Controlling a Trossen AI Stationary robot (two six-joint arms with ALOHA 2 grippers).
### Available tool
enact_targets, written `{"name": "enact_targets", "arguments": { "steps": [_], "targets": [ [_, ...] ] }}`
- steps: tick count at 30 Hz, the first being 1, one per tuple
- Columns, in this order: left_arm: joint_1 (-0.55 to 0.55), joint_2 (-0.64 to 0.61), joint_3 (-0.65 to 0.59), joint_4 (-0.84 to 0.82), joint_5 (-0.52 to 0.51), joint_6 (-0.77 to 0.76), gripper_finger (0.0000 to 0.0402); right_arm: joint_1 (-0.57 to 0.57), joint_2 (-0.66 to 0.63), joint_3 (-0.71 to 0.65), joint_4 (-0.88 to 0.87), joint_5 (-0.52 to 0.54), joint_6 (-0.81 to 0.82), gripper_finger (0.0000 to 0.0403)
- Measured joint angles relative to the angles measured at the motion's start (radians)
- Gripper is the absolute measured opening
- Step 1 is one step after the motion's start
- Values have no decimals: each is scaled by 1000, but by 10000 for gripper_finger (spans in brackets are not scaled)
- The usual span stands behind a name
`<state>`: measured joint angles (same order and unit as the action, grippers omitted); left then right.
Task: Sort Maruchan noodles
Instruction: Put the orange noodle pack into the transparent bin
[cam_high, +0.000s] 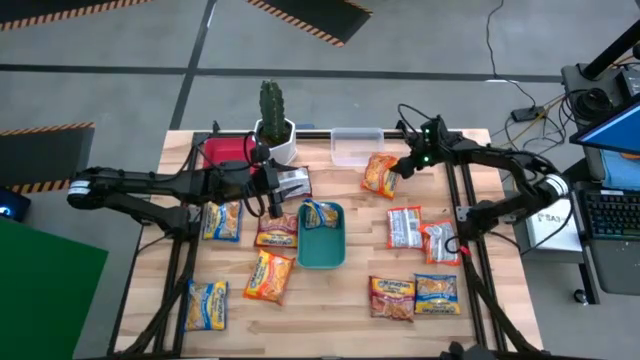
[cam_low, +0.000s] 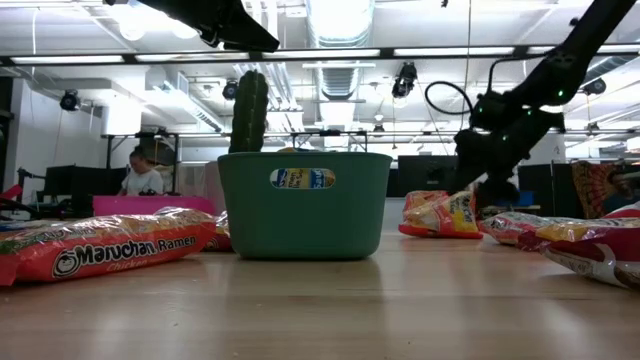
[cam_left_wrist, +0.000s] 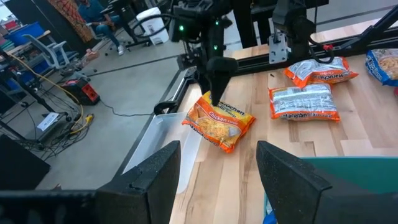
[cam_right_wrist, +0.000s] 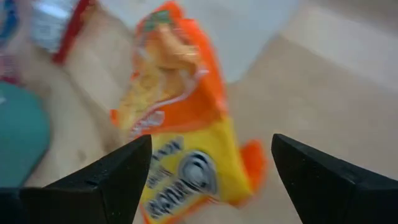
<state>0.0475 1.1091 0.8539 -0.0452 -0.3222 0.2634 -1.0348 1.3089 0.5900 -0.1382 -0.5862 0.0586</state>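
**A:** Wooden table (cam_high: 330, 305) from above, taped floor all round. Scattered Maruchan noodles everywhere. Spot the right gripper (cam_high: 405, 168)?

**B:** Yes, tipped down onto the orange packet (cam_high: 380, 175), with the clear tray (cam_high: 357, 148) just past the fingertips. Probably the bin meant for that flavour, hence the short reach.

**A:** And the left gripper (cam_high: 274, 203)?

**B:** Hovering with the green tray (cam_high: 305, 252) just beside it. One yellow-blue packet (cam_high: 322, 215) inside already, a white-red packet (cam_high: 293, 182) close by the wrist. Looks like waiting.

**A:** Down at table height now. Office clutter behind, a seated person (cam_low: 140, 172) far back.

**B:** Green tray dead centre, cactus (cam_low: 250, 110) rising behind it. Right gripper (cam_low: 495, 192) at the orange packet's near end, the packet (cam_low: 438, 213) tilted slightly off the wood. Can't tell from here whether gripped or merely nudged.

**A:** Over to the left wrist.

**B:** Fingers (cam_left_wrist: 155, 174) half open, nothing between. Straight ahead, the right gripper (cam_left_wrist: 217, 96) planted on the orange packet (cam_left_wrist: 217, 121), clear tray (cam_left_wrist: 166, 144) touching the packet's far corner.

**A:** Right wrist to finish.

**B:** Fingers (cam_right_wrist: 118, 177) parted, straddling the orange packet (cam_right_wrist: 180, 124). No pinch visible. Seems lined up to close on the packet's end, leaving the rest free to swing over the tray wall.

**A:** Risk?

**B:** Slick, crinkly wrapper; could slide out of a shallow bite.
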Motion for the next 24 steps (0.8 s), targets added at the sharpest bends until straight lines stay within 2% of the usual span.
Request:
{"name": "enact_targets", "arguments": {
  "steps": [6, 11, 19, 24],
  "targets": [
    [0, 0, 0, 0, 0, 0, 194, 0, 92, -2, 79, -144, -13, 305],
    [0, 0, 0, 0, 0, 0, 194, 0, 117, -2, 100, -181, -8, 278],
    [0, 0, 0, 2, 0, 0, 194, 0, 97, -2, 99, -182, 1, 131],
    [0, 0, 0, 3, 0, -8, 194, 0, 76, -2, 94, -242, 11, 46]
  ]
}}
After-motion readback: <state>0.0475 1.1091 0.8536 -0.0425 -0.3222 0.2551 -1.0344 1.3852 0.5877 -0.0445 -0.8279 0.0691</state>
